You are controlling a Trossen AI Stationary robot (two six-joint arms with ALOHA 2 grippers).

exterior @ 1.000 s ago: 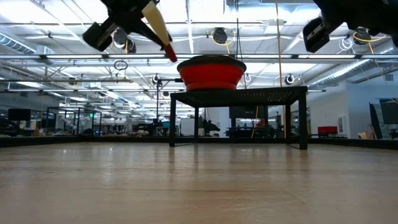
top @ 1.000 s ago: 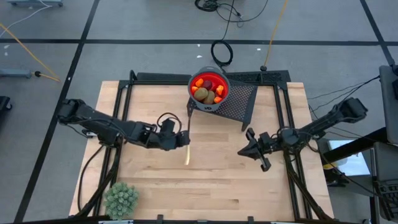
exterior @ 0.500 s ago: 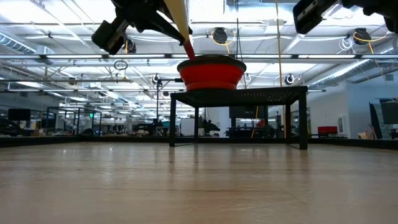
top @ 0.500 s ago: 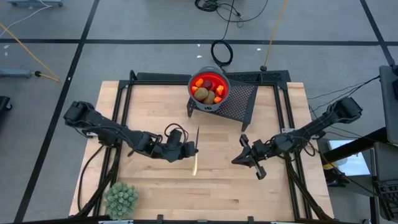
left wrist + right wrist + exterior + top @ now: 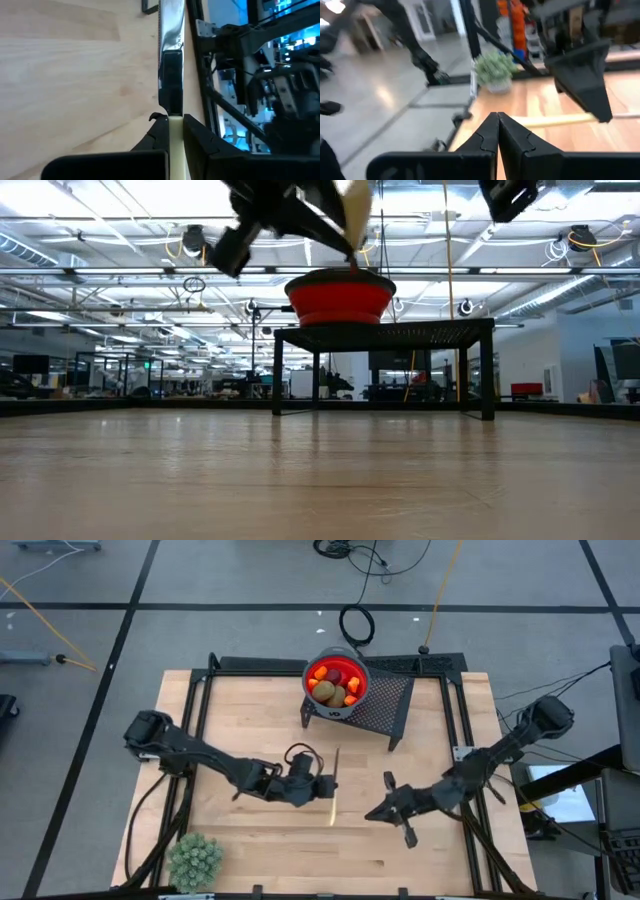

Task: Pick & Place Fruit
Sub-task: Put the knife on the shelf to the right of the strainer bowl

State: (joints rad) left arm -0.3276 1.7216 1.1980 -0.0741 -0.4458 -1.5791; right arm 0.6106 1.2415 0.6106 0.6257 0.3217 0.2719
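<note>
The plant ball (image 5: 194,858) sits at the table's (image 5: 240,720) near left corner, in front of and to the left of the left gripper (image 5: 325,786). The left gripper, above mid-table, pinches the knife (image 5: 333,788) by its pale yellow handle. Just beyond its right side hovers the right gripper (image 5: 372,813), fingers pressed together, holding nothing. The fruit (image 5: 334,684) lies in the red bowl (image 5: 337,682) on the black rack (image 5: 385,705), well beyond both grippers.
</note>
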